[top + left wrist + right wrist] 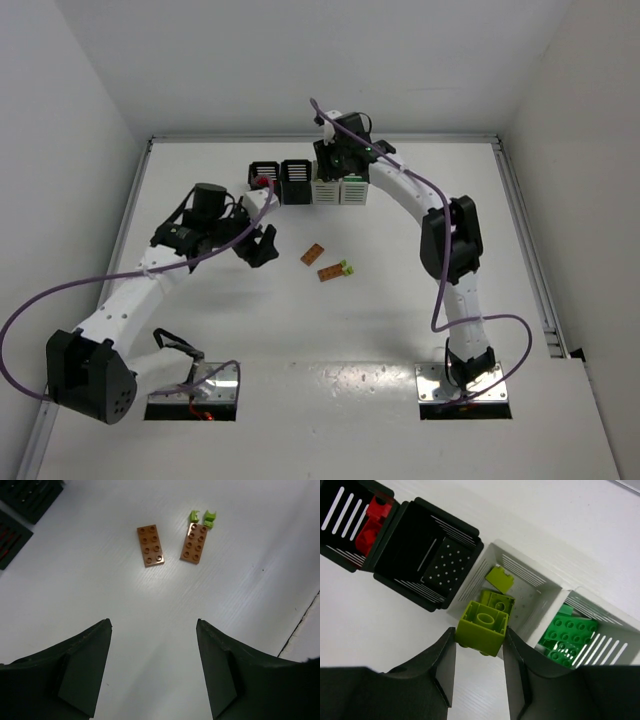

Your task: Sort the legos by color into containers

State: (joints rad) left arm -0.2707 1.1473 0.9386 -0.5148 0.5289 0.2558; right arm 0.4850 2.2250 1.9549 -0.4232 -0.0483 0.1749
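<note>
While our right hand (479,632) clamps a yellow-green brick (482,625) over the centre-frame white bin (518,569), we judge release next; left hand (153,622) apart, empty.

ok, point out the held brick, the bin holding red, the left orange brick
held brick (482,625), right wrist view, top face
bin holding red (340,510), right wrist view, slatted wall
left orange brick (150,545), left wrist view, studded top

Left gripper (153,625) spread wide over white tabletop (75,595). A flat orange-tan studded plastic brick (150,545) beside its twin (194,543), tiny yellow-green plastic bits (209,518) at the twin's far end.
</note>
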